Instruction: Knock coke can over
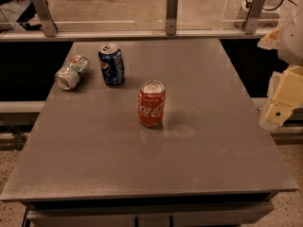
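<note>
The red coke can [151, 103] stands upright near the middle of the grey table [94, 150], white script facing me. My gripper [277, 115] is at the right edge of the view, beyond the table's right side and well to the right of the can, touching nothing.
A dark blue Pepsi can [111, 64] stands upright at the back left. A silver-and-green can [72, 72] lies on its side left of it, near the table's left edge. A glass railing with metal posts [172, 13] runs behind the table.
</note>
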